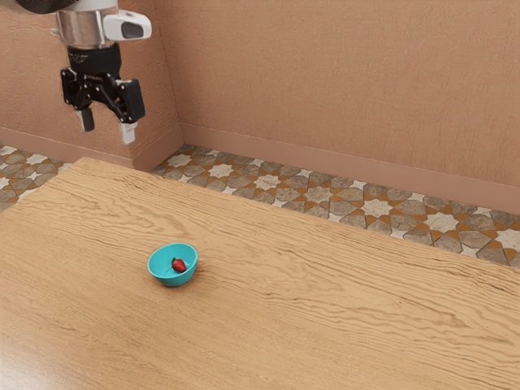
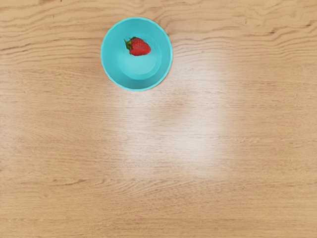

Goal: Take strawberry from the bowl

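Strawberry (image 2: 140,47) lies on its side in the bowl (image 2: 111,64), off-centre, nr the wall. Main risk: pincer (image 1: 107,127) comes down a bit off, hits the rim & tips or shoves the bowl, b/c there's prob. little room that side. Bowl just sits on the desk (image 2: 158,198), so it could slide w/ any knock. Pincer's released & empty, well above desk height. Poss. too: a shallow or off-line pinch lets the fruit roll or slip; too hard might bruise it.
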Controlling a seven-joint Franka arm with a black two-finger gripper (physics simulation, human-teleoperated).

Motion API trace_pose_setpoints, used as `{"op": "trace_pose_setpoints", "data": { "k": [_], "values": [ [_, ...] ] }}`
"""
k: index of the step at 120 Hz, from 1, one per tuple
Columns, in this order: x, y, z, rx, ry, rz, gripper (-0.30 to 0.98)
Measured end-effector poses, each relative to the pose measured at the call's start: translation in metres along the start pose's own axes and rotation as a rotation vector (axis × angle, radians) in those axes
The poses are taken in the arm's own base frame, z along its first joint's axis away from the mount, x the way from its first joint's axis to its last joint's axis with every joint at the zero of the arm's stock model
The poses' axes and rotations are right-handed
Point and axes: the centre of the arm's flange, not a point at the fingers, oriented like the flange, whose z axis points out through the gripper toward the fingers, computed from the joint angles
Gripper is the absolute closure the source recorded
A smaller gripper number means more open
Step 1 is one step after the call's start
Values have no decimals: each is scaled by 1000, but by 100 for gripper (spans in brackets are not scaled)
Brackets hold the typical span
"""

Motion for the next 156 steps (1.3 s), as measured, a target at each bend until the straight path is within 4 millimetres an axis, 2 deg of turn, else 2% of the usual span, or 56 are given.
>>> {"op": "trace_pose_setpoints", "data": {
  "k": [14, 20, 26, 32, 39, 44, 47, 51, 58, 64, 83, 99, 111, 116, 123, 140, 156],
  "values": [
    [11, 2, 4, 13, 43, 1, 0],
    [13, 15, 21, 23, 53, 25, 0],
    [30, 16, 57, 33, 37, 33, 0],
    [59, -5, 95, 21, 9, -1, 0],
    [99, -35, 149, -12, -30, -53, 0],
    [128, -47, 175, -18, -30, -73, 0],
    [141, -39, 182, -9, -17, -56, 0],
    [155, -16, 188, 5, 1, -21, 0],
    [167, 15, 194, 21, 31, 17, 0],
    [174, 21, 203, 22, 40, 9, 0],
    [197, 34, 254, 12, 20, -41, 0],
    [209, 38, 286, -13, 13, -95, 0],
    [212, 21, 310, -39, -6, -165, 0],
    [207, 9, 326, -53, -26, -205, 0],
    [183, 1, 340, -67, -48, -251, 0],
    [147, 0, 319, -89, 3, -359, 0],
    [134, -15, 324, -100, 13, -492, 0]
  ]
}}
